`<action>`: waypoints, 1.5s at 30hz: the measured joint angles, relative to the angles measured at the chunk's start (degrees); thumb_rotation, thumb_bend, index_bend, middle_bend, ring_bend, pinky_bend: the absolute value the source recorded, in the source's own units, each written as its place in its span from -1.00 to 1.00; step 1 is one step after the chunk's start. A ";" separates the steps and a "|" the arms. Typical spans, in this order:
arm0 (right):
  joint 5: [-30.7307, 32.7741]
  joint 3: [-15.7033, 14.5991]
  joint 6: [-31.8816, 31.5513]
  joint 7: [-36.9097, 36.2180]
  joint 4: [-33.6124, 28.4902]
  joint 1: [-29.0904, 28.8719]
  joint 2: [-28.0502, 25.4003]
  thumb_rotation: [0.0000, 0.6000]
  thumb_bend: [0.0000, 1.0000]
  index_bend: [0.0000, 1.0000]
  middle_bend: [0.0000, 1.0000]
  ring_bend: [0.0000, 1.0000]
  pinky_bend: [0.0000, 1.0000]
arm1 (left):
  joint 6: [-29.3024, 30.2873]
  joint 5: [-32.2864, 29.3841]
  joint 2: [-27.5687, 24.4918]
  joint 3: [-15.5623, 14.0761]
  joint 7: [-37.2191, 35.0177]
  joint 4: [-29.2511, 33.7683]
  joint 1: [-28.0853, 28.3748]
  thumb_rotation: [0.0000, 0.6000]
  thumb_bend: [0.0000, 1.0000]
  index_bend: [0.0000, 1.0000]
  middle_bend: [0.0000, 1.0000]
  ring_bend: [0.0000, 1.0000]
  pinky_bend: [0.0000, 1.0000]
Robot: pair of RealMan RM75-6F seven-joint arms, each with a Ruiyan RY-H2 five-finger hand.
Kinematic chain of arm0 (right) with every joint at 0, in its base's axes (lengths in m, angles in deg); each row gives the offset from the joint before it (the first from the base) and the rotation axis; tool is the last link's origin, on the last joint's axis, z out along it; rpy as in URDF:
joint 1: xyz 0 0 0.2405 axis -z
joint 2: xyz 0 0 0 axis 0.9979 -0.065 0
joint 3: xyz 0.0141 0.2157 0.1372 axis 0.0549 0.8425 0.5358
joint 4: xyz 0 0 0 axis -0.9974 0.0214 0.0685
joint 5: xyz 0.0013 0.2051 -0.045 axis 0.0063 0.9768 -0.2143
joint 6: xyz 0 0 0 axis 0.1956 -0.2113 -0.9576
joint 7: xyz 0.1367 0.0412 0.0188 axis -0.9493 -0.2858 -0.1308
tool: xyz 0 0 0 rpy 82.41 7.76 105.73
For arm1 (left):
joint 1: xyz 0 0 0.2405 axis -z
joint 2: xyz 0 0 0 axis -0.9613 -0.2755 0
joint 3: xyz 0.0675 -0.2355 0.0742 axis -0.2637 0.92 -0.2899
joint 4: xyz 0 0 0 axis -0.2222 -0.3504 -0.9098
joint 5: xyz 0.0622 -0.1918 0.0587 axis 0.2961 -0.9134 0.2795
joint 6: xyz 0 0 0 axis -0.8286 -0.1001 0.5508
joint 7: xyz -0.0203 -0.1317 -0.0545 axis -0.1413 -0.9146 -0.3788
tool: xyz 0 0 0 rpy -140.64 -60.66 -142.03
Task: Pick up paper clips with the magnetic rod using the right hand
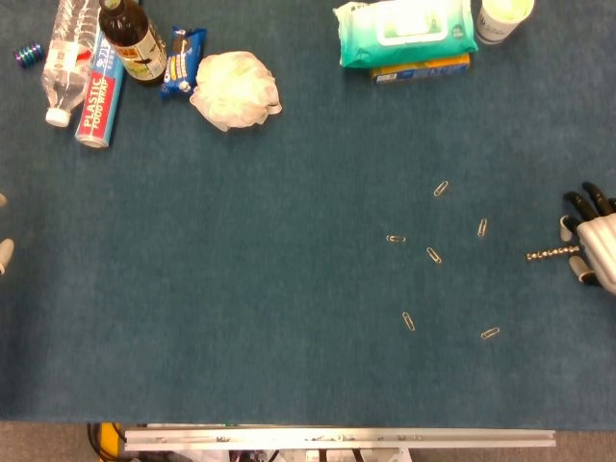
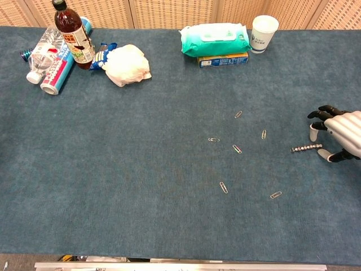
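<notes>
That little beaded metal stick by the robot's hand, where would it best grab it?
Probably at its right end, coming from the right. The magnetic rod lies flat, pointing left at the paper clips; the right hand sits at that end, which leaves the tip free.

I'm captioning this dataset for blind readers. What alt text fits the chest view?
The right hand at the table's right edge is open beside a beaded magnetic rod pointing left toward six scattered paper clips on blue cloth; bottles, wipes and a cup line the far edge.

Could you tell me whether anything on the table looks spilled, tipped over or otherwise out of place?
A clear plastic bottle lies on its side at the far left, and the paper clips lie scattered loose on the cloth. Nothing looks damaged.
</notes>
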 measured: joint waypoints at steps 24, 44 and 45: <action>-0.22 -0.35 0.06 0.36 1.00 -0.16 1.09 1.00 -0.34 0.00 -0.55 -0.86 -0.46 | -0.04 -0.16 -0.18 0.11 -0.45 -0.08 -0.05 1.00 -0.48 -0.26 -0.34 -0.41 0.08; 0.62 -0.28 0.69 1.28 1.14 -0.21 1.20 1.00 -0.27 0.03 -0.52 -0.86 -0.46 | 0.02 -0.10 -0.34 0.09 -0.55 0.05 -0.10 1.00 -0.48 -0.26 -0.34 -0.41 0.08; 0.70 -0.28 0.77 1.34 1.09 -0.22 1.18 1.00 -0.27 0.03 -0.52 -0.86 -0.46 | 0.07 -0.05 -0.35 0.07 -0.55 0.06 -0.13 1.00 -0.48 -0.26 -0.34 -0.41 0.08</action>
